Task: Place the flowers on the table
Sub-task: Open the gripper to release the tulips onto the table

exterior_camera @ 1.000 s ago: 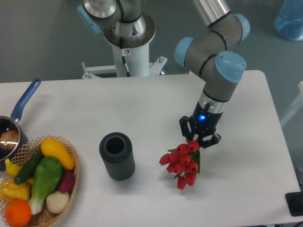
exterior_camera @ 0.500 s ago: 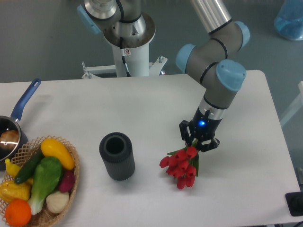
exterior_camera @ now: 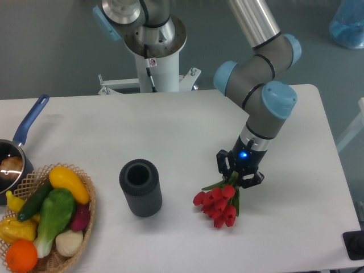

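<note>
The gripper [exterior_camera: 238, 176] grips the tulips [exterior_camera: 219, 202] by their stems, toward the table's [exterior_camera: 187, 131] front right. The red heads hang below it, facing the front edge, right of the dark cylinder [exterior_camera: 140, 187]. A basket [exterior_camera: 48, 227] sits at the front left corner.
</note>
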Tool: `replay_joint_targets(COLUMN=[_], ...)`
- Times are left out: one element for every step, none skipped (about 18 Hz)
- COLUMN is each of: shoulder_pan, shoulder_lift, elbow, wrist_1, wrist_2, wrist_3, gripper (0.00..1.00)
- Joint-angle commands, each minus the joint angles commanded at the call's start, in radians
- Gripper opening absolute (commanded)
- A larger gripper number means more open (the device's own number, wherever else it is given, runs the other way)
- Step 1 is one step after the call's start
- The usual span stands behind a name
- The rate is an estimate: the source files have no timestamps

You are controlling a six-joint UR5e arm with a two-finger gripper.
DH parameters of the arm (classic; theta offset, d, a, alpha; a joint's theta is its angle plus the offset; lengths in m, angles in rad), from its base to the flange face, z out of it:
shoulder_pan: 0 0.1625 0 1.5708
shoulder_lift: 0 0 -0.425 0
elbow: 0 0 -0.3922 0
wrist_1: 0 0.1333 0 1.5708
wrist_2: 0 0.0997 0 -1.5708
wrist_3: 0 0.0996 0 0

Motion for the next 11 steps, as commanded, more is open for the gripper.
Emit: replay_joint_targets(shoulder_pan=[0.0, 0.0, 0.0, 0.002, 0.003, 0.005, 0.012, 0.029, 0.044, 0.048, 0.061], shoulder_lift=[0.0, 0.0, -0.002, -0.002, 0.002, 0.005, 0.009, 0.02, 0.032, 0.032, 0.032], elbow=[0.002, 0.005, 0.008, 0.009, 0.011, 0.011, 0.012, 0.012, 0.012, 0.011, 0.011], wrist_1=[0.0, 0.0, 0.0, 0.002, 0.002, 0.002, 0.002, 0.0, 0.0, 0.0, -0.002], wrist_2=[0.0, 0.0, 0.002, 0.0, 0.003, 0.014, 0.037, 0.063, 0.072, 0.075, 0.077], wrist_3=[0.0, 0.0, 0.0, 0.0, -0.003, -0.003, -0.003, -0.005, -0.012, -0.014, -0.014], gripper=[0.54, 0.66, 0.76, 0.9, 1.0, 1.0, 1.0, 1.0, 1.0, 1.0, 1.0])
